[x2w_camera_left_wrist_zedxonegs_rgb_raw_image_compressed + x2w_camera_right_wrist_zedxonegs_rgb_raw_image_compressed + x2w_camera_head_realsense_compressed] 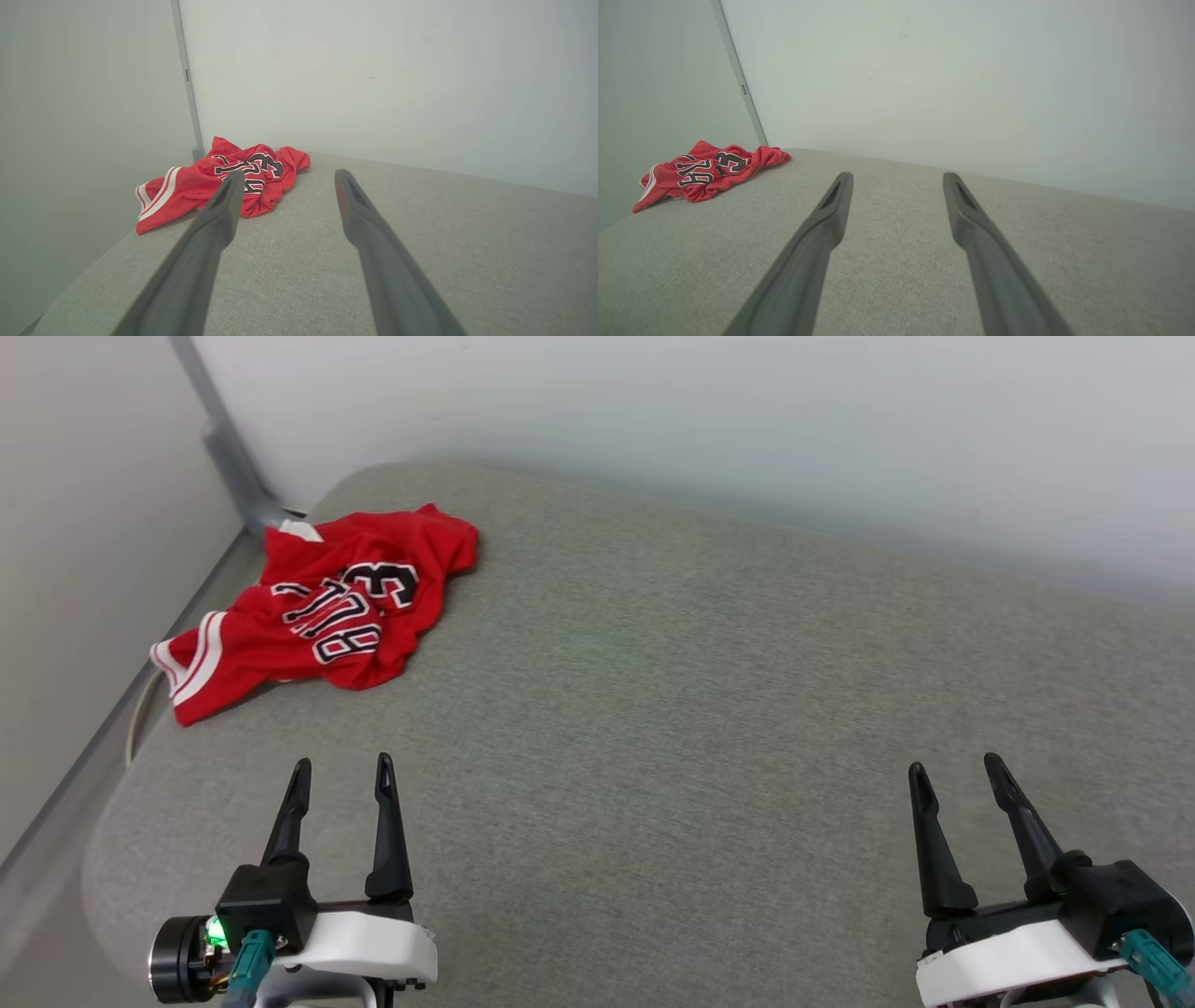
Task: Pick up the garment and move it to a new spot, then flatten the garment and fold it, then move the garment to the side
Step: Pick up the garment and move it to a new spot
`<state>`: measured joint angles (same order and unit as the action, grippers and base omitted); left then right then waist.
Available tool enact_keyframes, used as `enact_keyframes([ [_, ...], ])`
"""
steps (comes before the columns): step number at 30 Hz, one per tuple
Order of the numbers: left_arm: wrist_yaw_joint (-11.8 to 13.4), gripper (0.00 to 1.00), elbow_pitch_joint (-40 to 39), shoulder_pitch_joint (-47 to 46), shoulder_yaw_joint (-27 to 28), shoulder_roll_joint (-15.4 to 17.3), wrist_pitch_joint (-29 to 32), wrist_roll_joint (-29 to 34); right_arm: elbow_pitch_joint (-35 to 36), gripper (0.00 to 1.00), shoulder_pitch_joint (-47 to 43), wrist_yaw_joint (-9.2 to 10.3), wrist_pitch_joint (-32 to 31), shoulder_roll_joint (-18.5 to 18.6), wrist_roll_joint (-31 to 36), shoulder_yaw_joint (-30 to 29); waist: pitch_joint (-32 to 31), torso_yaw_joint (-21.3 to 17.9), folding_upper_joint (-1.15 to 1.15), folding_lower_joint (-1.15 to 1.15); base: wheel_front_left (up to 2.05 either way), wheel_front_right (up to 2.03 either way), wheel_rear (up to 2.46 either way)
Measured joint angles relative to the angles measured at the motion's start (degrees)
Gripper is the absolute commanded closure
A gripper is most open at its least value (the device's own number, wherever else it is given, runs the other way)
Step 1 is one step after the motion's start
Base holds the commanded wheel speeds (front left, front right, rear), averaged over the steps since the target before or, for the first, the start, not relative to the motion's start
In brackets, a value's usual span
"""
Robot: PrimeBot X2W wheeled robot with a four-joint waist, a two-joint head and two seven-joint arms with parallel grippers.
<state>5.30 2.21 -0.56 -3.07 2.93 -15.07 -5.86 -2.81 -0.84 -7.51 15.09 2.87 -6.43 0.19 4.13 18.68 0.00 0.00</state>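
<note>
My left gripper (pixel 343 762): long black fingers (pixel 387 831), white wrist shell (pixel 364 947), green lamp (pixel 217 931), teal cable plug (pixel 250 959). My right gripper (pixel 955 763): same fingers, shell, plug.

You have the garment (pixel 322 607) on the cushion's (pixel 700 709) upper left, both grippers well apart along the bottom edge.

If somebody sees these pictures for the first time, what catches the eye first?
The crumpled red garment with black lettering stands out, lying at the far left corner of the grey surface. Then come the left gripper and right gripper, both open, low in the head view, clear of the garment.
</note>
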Motion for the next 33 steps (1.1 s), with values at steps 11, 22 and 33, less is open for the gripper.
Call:
enact_keyframes([
  [11,0.16,0.0,0.34,0.04,0.6,-0.01,0.0,-0.65,-0.01,0.0,0.02,0.0,0.0,0.0,0.66,0.36,0.11,5.31,0.0,0.0,0.0,0.0,0.0],
  [22,-0.3,0.0,1.3,0.0,1.52,-0.01,0.0,-1.33,0.0,0.0,0.21,0.0,0.0,0.0,0.97,0.97,0.48,5.83,0.0,0.0,0.0,0.0,0.0],
  [33,-8.62,0.0,5.99,-11.55,10.9,1.69,0.0,-2.83,0.94,0.0,1.15,0.0,0.0,-0.01,2.74,1.3,2.4,3.8,0.0,0.0,0.0,0.0,0.0],
])
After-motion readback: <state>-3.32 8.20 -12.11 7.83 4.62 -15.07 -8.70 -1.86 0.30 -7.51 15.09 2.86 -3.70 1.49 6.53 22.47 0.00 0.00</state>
